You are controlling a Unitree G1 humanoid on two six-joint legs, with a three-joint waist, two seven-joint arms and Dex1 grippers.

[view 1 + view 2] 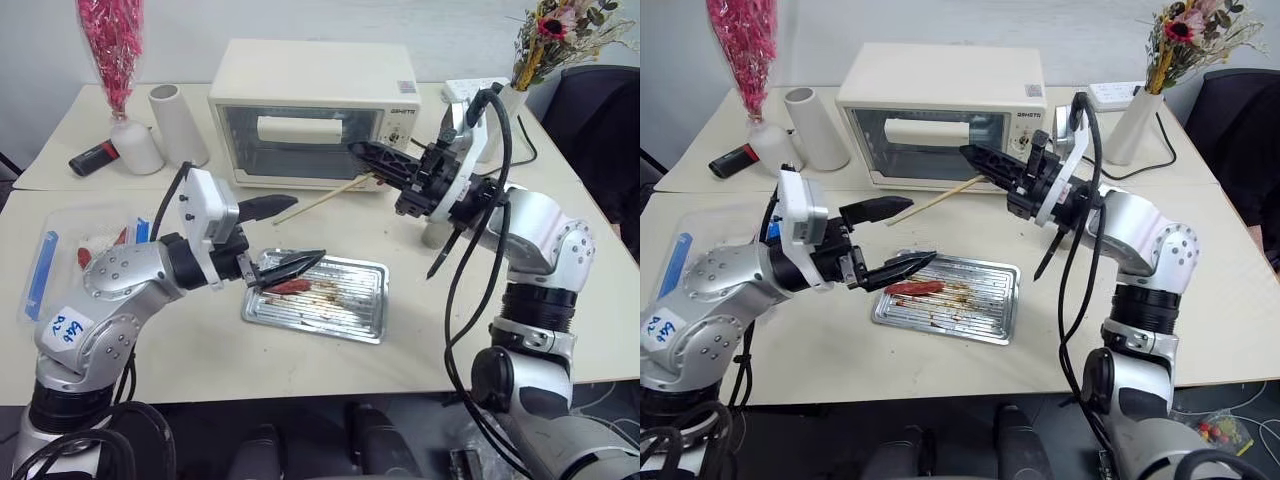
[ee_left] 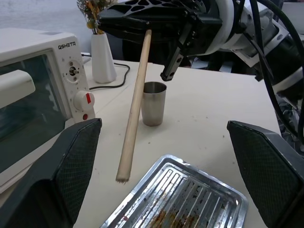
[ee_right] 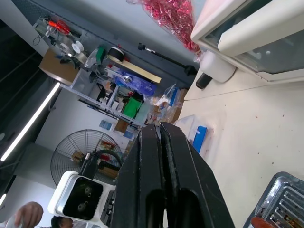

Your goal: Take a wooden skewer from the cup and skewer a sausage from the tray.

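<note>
- Right claw (image 1: pixel 975 156), centre of the head frame, fingers pressed shut on the wooden skewer (image 1: pixel 940 200). The stick slants down toward frame left, free end in the air in front of the toaster oven (image 1: pixel 940 110).
- Left claw (image 1: pixel 902 240), left of centre, jaws spread wide with nothing between them; lower finger hangs over the tray's left end.
- Tray (image 1: pixel 990 310) lies flat on the surface (image 1: pixel 1200 290), lower centre.
- Sausage (image 1: pixel 915 288) rests in the tray's left part, just beneath that lower finger; contact cannot be told.
- Cup (image 2: pixel 154 103) stands upright on the surface beyond the tray, below the right arm.
</note>
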